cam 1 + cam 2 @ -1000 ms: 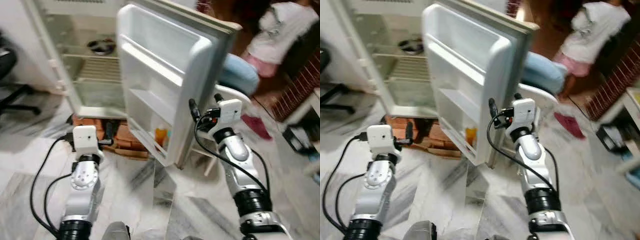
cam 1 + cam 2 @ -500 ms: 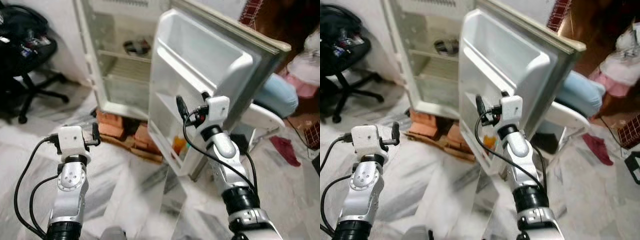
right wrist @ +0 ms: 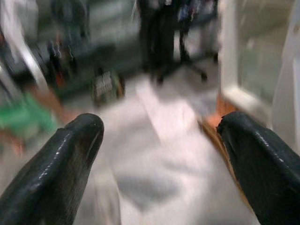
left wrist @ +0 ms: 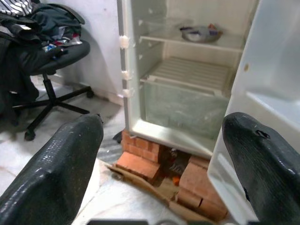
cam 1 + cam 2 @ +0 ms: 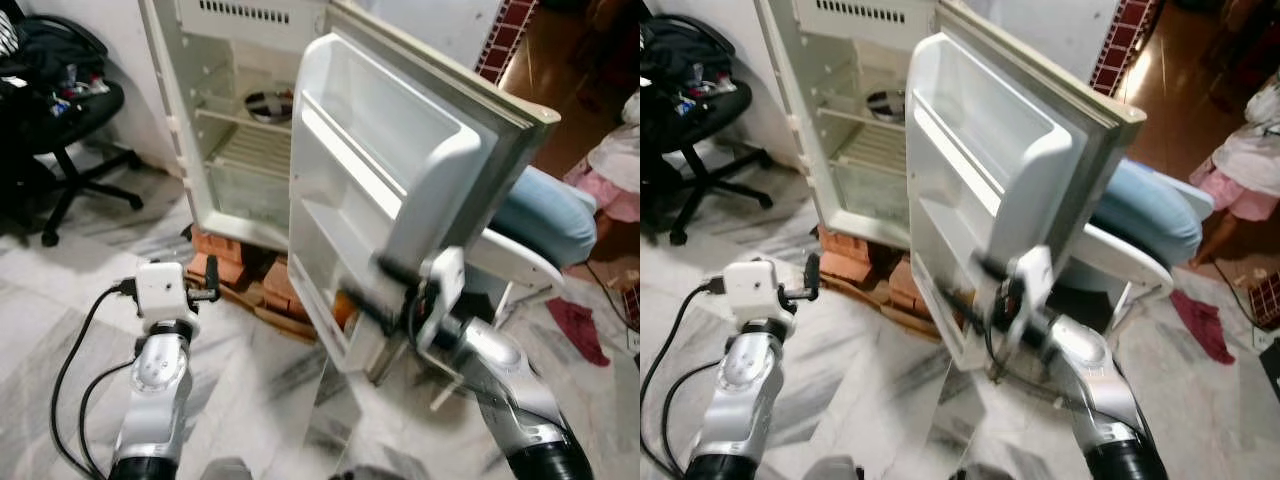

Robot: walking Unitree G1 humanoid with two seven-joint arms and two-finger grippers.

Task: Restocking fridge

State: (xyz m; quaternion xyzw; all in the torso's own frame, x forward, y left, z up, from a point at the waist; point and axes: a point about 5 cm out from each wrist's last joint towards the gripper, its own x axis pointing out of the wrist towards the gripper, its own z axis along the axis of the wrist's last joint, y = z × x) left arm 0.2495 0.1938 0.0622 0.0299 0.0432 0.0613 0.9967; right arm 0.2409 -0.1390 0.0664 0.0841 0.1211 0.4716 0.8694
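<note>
Apparently the restocking had not yet reached the placing stage: both grippers were empty, fingers spread wide. The left gripper (image 5: 210,282) hovered low, left of the fridge (image 5: 225,120), whose door (image 5: 400,170) stood open toward the robot. The right gripper (image 5: 385,290) sat blurred just beside the door's lower shelf, where something orange (image 5: 345,305) rested. Next, I judged, an item had to be fetched. The fridge sat on bricks (image 4: 140,159) over marble floor (image 5: 60,300); an office chair (image 5: 60,110) stood far left, a person (image 5: 1250,150) far right.
</note>
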